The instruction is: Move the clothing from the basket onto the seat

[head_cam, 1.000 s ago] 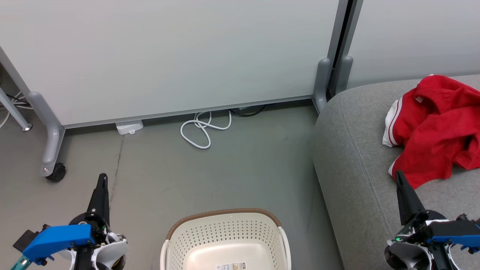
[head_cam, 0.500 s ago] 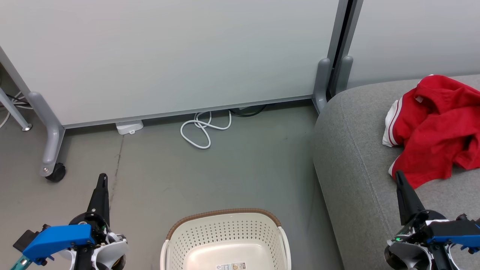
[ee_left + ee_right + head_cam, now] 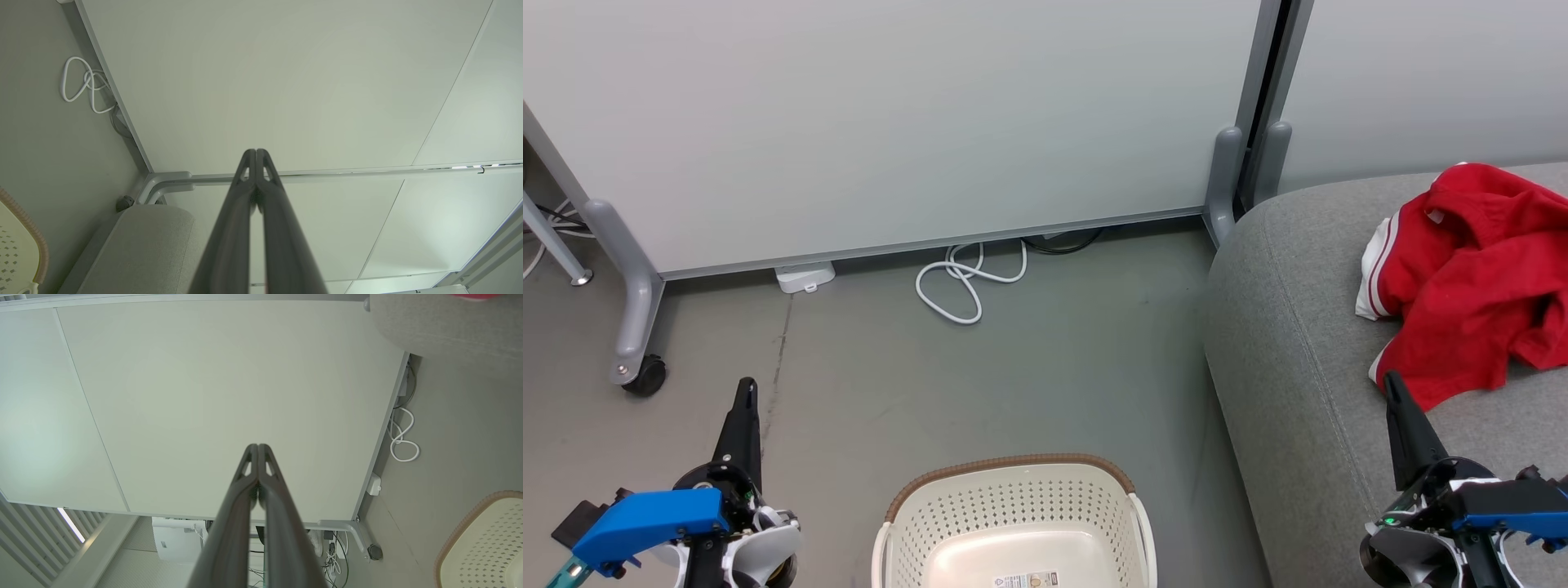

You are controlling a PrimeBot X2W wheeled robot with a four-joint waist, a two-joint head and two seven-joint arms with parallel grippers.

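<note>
in the head view i saw the clothing [image 3: 1462, 278] lying in a crumpled red heap on the seat [image 3: 1298, 392], at the right. the basket [image 3: 1013, 506] stood on the floor at bottom centre, just beside the seat's rounded edge, its label sticker showing on the bottom. the left gripper [image 3: 743, 408] hung over the floor to the left of the basket. the right gripper [image 3: 1392, 400] hung over the seat, its tip just below the clothing's lower hem. a white cable [image 3: 964, 282] lay coiled at the foot of the pale panel wall [image 3: 890, 122].

in the left wrist view, that gripper's fingers were pressed together, holding nothing, aimed at the wall, with the seat and basket rim at lower left.

in the right wrist view, its fingers were likewise closed on nothing. a sliver of red showed on the seat at the top right corner, the basket at bottom right.
</note>
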